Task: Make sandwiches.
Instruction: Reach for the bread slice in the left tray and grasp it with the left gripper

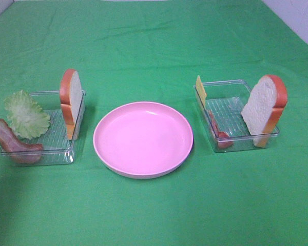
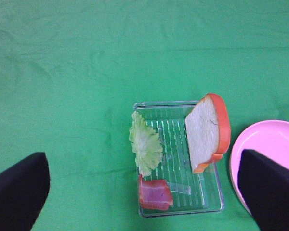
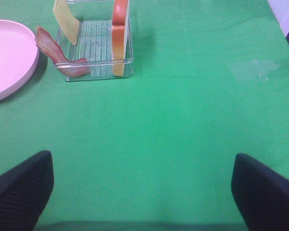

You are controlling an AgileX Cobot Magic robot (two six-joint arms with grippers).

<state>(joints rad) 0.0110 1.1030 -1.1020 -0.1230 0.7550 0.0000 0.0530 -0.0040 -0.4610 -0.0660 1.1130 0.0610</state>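
No sandwich is stacked; the parts lie in two clear trays. The left tray [image 1: 41, 158] holds an upright bread slice [image 1: 72, 102], a lettuce leaf [image 1: 25, 115] and a bacon strip [image 1: 13, 141]. The right tray [image 1: 236, 82] holds a bread slice [image 1: 266, 108], a cheese square [image 1: 200, 88] and bacon [image 1: 218, 133]. Neither arm shows in the exterior view. My left gripper [image 2: 142, 161] is open and empty, above the bread [image 2: 204, 132], lettuce [image 2: 145, 144] and bacon [image 2: 155, 195]. My right gripper [image 3: 142, 163] is open and empty, well short of the bread [image 3: 119, 36], cheese [image 3: 66, 19] and bacon [image 3: 58, 53].
A round pink plate [image 1: 142, 138] sits empty between the trays on the green cloth [image 1: 154, 215]. It also shows in the left wrist view [image 2: 269, 139] and the right wrist view [image 3: 7, 57]. The cloth's far right corner meets a pale floor [image 1: 297, 20].
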